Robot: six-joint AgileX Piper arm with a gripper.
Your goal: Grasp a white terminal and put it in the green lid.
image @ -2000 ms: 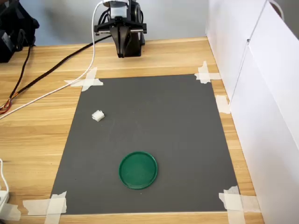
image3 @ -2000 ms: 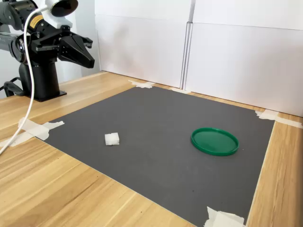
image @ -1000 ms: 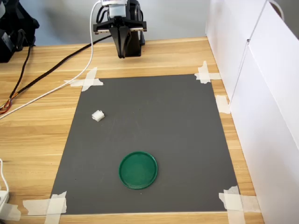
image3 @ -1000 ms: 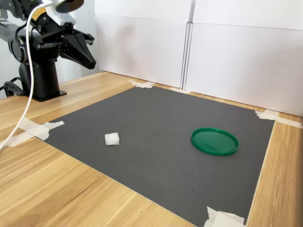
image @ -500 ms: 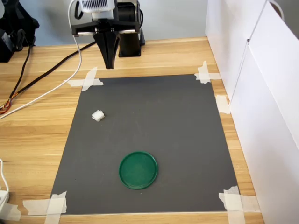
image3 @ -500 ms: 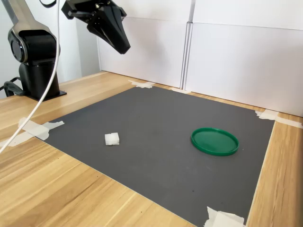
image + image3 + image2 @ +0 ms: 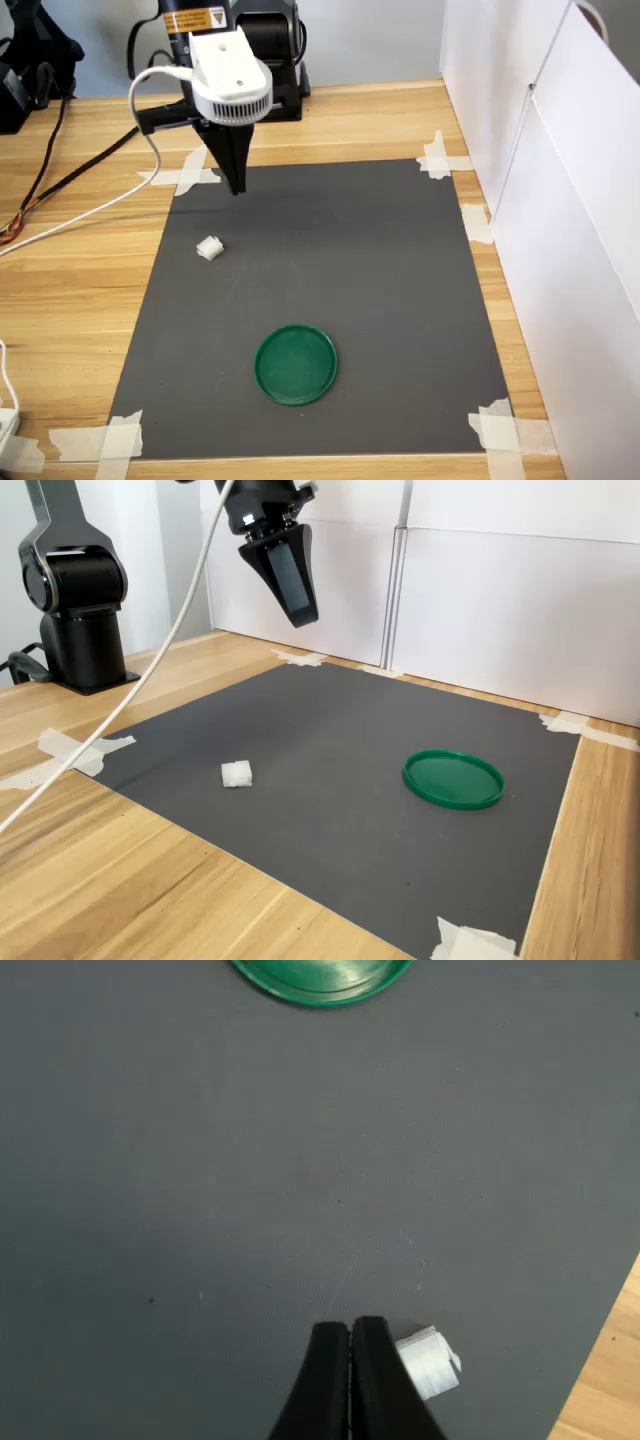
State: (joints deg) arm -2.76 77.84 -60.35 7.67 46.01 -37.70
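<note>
White terminal (image 7: 209, 248) is sitting near your mat's (image 7: 330, 250) edge, open mat all around; your gripper (image 7: 236, 186) is hovering pressed together above.

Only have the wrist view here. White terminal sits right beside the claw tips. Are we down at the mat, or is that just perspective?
Observer: Perspective. In the second exterior view the claw hangs well above the mat, and the white terminal lies far below it.
Operator: Claw shut or open? Looks shut to me.
Observer: Shut. In the first exterior view the claw tapers to a single point.
Operator: Anything in the green lid? I only see its edge.
Observer: Nothing in it. The first exterior view shows the whole green lid, bare inside.
</note>
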